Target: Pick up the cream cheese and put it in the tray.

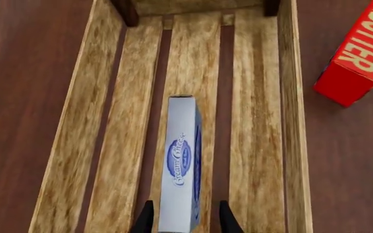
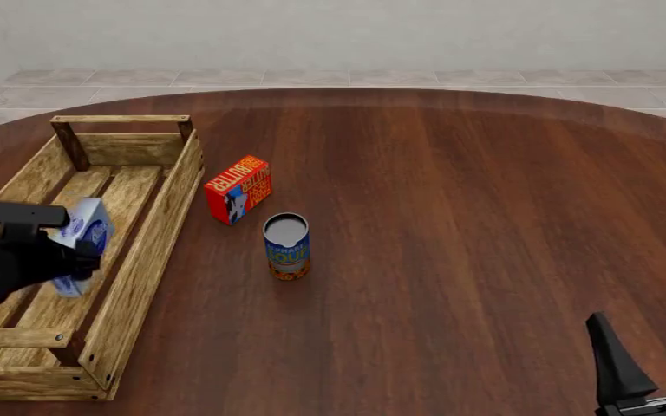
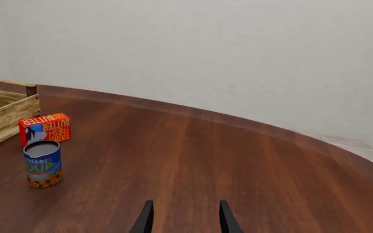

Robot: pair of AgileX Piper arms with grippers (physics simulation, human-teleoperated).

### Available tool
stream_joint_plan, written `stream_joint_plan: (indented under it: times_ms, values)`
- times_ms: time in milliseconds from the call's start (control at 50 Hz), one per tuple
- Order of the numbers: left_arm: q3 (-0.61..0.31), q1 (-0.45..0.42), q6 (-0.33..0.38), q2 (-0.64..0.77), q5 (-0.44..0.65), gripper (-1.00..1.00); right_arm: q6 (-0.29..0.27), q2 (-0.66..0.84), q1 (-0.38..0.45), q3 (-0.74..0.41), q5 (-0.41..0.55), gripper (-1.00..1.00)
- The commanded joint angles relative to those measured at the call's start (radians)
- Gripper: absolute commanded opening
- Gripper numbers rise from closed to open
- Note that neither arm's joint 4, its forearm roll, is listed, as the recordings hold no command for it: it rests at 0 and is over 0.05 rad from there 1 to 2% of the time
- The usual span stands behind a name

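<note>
The cream cheese, a white and pale-blue box with a dark blue oval logo, stands on its narrow edge inside the tray, over the middle slat. My left gripper is open around its near end, with a small gap showing at each finger. In the front view the cream cheese sits tilted in the left-hand tray, with the left gripper right by it. Near the table's front right edge, my right gripper is open and holds nothing; it also shows as the right gripper.
A red-orange butter box stands just right of the tray. A blue can with a grey top stands a little nearer. In the right wrist view the butter box, the can and a tray corner are visible.
</note>
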Motion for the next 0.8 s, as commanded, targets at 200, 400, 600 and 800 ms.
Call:
stream_joint_plan:
  times_ms: [200, 400, 600, 800]
  values:
    - [-0.063, -0.023, 0.041, -0.161, 0.137, 1.0, -0.004, 0.0, 0.005, -0.001, 0.002, 1.0]
    - [-0.076, -0.048, 0.055, -0.255, 0.202, 1.0, -0.004, 0.0, 0.005, 0.001, 0.002, 1.0]
    - [-0.046, -0.087, 0.062, -0.343, 0.227, 1.0, -0.002, 0.0, 0.004, 0.001, 0.002, 1.0]
    - [0.006, -0.097, 0.046, -0.462, 0.219, 1.0, -0.004, 0.0, 0.005, 0.001, 0.002, 1.0]
